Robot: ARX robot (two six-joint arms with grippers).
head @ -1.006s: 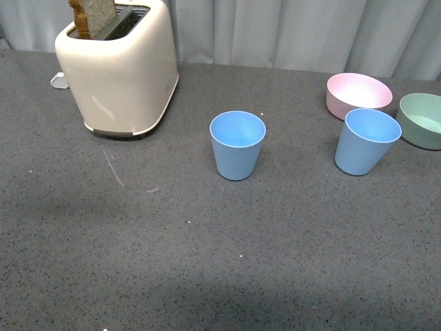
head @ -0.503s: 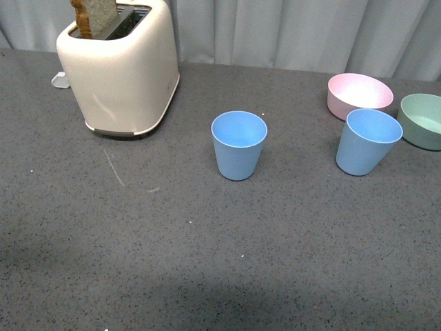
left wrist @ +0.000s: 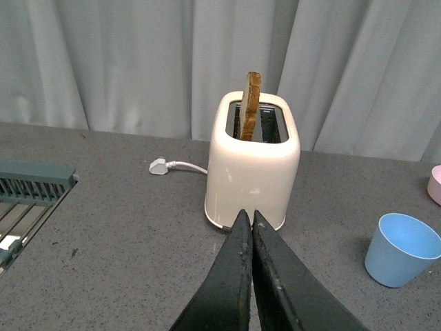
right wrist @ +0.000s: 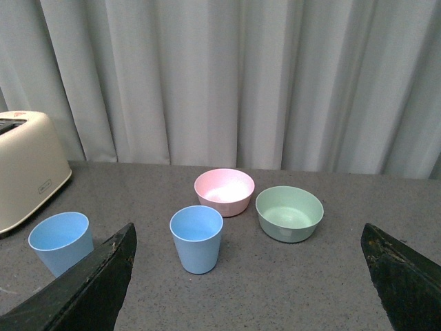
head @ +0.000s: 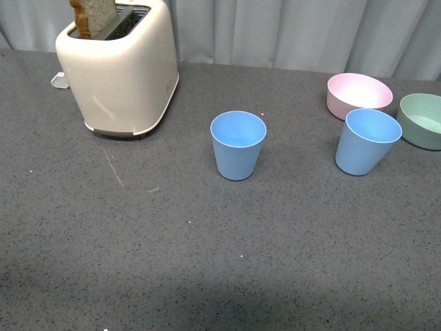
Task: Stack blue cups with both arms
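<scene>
Empty upright blue cup (head: 238,145) mid-bench (head: 207,262), second blue cup (head: 367,141) empty, near pink bowl (head: 359,94), green bowl (head: 422,121) alongside, toaster (head: 117,65) holding bread slice (head: 93,15), left tool (left wrist: 249,227) pressed together, right tool (right wrist: 248,231) spread wide.

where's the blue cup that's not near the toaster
Front view: that blue cup stands upright at the right, just in front of the pink bowl and beside the green bowl.

Toaster (head: 120,69) back left; centre cup (head: 238,146) rightward; right cup (head: 366,143) before left bowl (head: 358,93), beside right bowl (head: 422,121).
</scene>
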